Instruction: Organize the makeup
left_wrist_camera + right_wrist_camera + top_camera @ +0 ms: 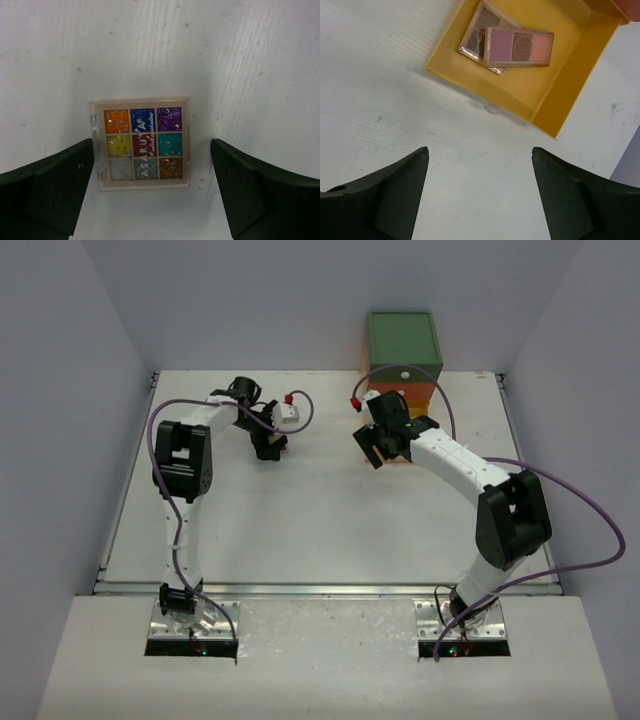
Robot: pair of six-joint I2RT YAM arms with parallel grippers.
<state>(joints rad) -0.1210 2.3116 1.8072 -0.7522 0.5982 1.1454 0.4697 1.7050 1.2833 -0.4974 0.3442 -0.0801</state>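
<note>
palette (141,143) under wide left gripper (152,165); yellow drawer (545,85) beyond wide right gripper (479,155) (nothing held)

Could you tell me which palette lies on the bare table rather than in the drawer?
The square nine-colour glitter palette framed by the open left tool; the three-pan pink palette and the brown one under it lie in the yellow drawer.

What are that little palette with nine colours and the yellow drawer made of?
The nine-colour palette looks like glossy hard plastic: a see-through lid over a pale beige frame, with glittery pans inside. The yellow drawer looks like smooth, matte moulded plastic, uniform in colour with thin straight walls, though painted board cannot be ruled out.
</note>
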